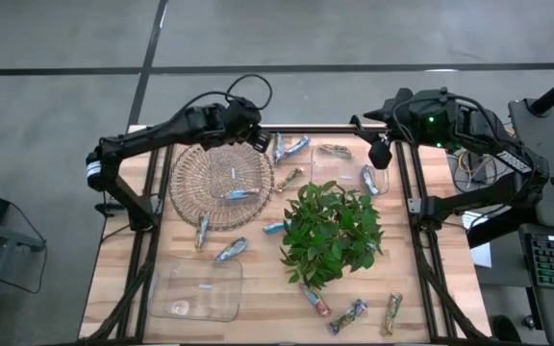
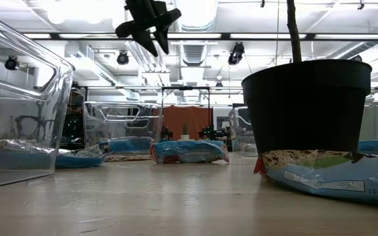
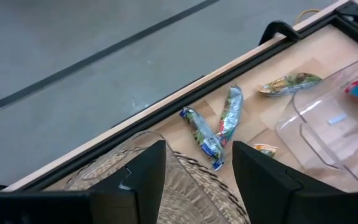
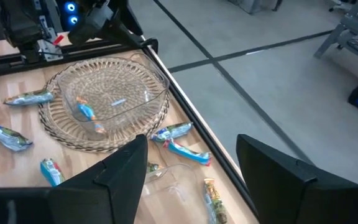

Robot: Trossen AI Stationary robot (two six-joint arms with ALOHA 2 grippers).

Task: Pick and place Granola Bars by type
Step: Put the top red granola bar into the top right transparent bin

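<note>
Plant pot point(image 2: 315, 108), black and close, fills the right of the low view and stands behind a granola bar wrapper point(image 2: 336, 178) lying flat on the wooden table point(image 2: 176, 203); seen from above, the leafy plant point(image 1: 332, 232) stands mid-table and would likely make any reach across awkward; three multicoloured bars point(image 1: 359, 309) lie loose along the lower edge, near an empty clear tray point(image 1: 198, 290) at lower left; further up, a wicker basket point(image 1: 221, 183) holds one blue bar point(image 1: 240, 193), probably already sorted; two more bars point(image 3: 215, 126) rest crossed just past its rim; left gripper point(image 1: 256, 137) hovers there, fingers parted and empty, seemingly lining up a pick; right gripper point(image 1: 381, 152) hangs at upper right, jaws wide, holding nothing.
</note>
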